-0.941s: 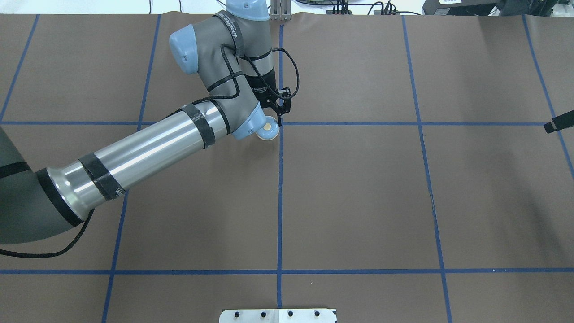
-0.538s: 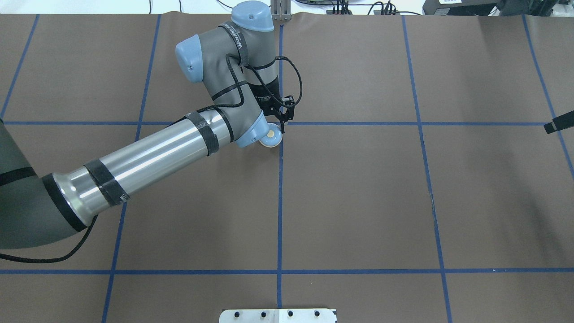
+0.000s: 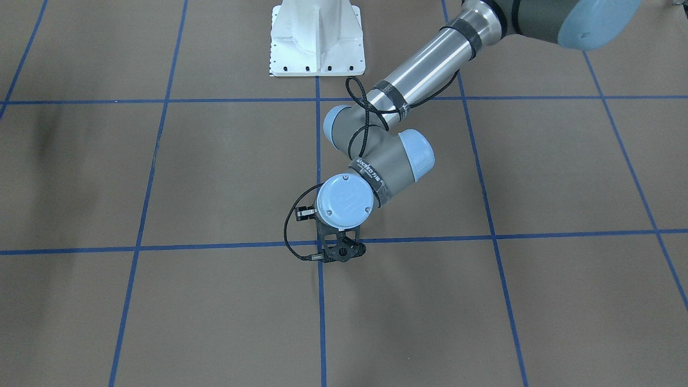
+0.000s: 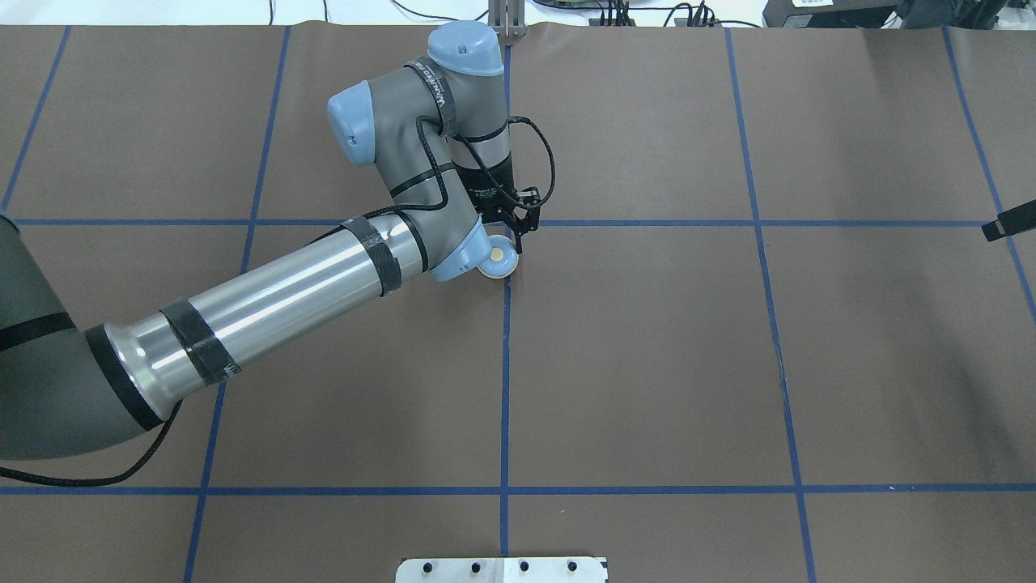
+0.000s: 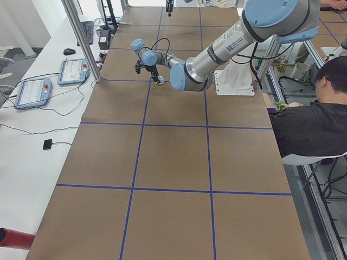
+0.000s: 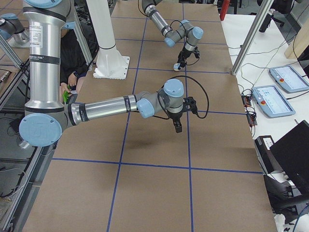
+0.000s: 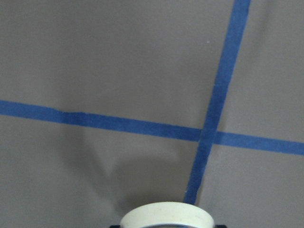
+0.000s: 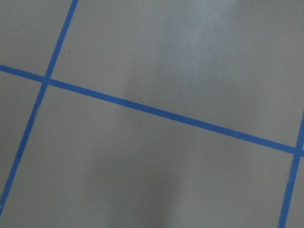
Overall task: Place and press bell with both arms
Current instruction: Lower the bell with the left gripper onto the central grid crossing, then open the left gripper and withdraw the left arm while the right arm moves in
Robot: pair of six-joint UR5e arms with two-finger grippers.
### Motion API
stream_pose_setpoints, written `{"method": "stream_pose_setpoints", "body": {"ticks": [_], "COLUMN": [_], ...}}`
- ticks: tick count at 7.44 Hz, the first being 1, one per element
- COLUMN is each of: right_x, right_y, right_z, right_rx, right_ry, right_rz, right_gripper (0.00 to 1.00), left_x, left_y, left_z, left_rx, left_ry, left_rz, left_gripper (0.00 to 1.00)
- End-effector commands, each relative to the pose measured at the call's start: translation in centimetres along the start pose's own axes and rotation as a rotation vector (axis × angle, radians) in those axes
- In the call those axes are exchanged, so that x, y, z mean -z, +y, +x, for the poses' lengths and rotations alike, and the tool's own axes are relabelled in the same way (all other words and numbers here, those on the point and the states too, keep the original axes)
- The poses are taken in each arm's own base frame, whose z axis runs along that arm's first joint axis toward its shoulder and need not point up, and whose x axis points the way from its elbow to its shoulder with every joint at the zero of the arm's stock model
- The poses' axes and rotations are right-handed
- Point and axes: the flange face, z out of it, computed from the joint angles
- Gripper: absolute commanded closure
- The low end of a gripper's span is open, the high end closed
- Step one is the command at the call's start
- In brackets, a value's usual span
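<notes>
The bell (image 4: 502, 261), a small light-blue dome with a cream button, sits in my left gripper (image 4: 510, 246), which is shut on it. It is low over the brown table, next to the crossing of two blue tape lines. Its cream rim shows at the bottom of the left wrist view (image 7: 166, 216). In the front-facing view the left gripper (image 3: 338, 252) shows below the wrist cap and the bell is hidden. My right gripper (image 6: 177, 126) hangs over the table in the exterior right view; only a black tip (image 4: 1008, 223) shows overhead, and I cannot tell whether it is open or shut.
The brown table cover (image 4: 647, 364) is marked into squares by blue tape. The white bolted pedestal (image 3: 317, 37) stands at the robot's side. Tablets and cables (image 5: 73, 70) lie on the white bench beyond the table. A seated person (image 5: 312, 124) is beside the table.
My left arm has carried the bell a little to the right and toward the robot, close to the tape crossing. The black tip at the right edge has not moved.
</notes>
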Motion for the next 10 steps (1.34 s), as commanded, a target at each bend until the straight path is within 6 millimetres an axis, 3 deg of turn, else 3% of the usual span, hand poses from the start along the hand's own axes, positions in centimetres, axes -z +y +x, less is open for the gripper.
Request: {"method": "stream_pose_setpoints", "body": {"ticks": [1, 3, 4, 5, 6, 7, 9, 10], "right_x": [0.0, 0.1, 0.2, 0.3, 0.4, 0.5, -0.1, -0.6], "right_y": [0.0, -0.1, -0.4, -0.9, -1.3, -2.8, -5.4, -6.7], "right_z": [0.0, -0.1, -0.3, -0.6, -1.1, -2.8, -7.3, -10.4], "right_rx": [-0.001, 0.001, 0.005, 0.01, -0.005, -0.032, -0.08, -0.108], "right_ry": [0.0, -0.001, -0.002, -0.005, -0.011, -0.026, -0.061, -0.085], "right_rz": [0.0, 0.003, 0.007, 0.011, 0.015, 0.025, 0.029, 0.024], "right_gripper": [0.0, 0.0, 0.0, 0.0, 0.0, 0.0, 0.0, 0.0], "left_x": [-0.4, -0.2, 0.9, 4.6, 5.8, 8.7, 14.3, 15.5], "left_y": [0.4, 0.5, 0.1, -0.2, -0.7, -2.0, -5.3, -6.6], "left_z": [0.4, 0.6, 0.4, 0.0, -1.7, -4.8, -14.2, -21.3], "left_rx": [0.003, -0.007, -0.002, -0.018, -0.026, -0.018, -0.073, -0.137], "left_ry": [0.015, 0.016, 0.022, 0.062, 0.077, 0.1, 0.116, 0.093], "left_rz": [0.004, 0.034, 0.042, 0.08, 0.103, 0.148, 0.247, 0.284], "left_gripper": [0.06, 0.01, 0.0, 0.0, 0.0, 0.0, 0.0, 0.0]}}
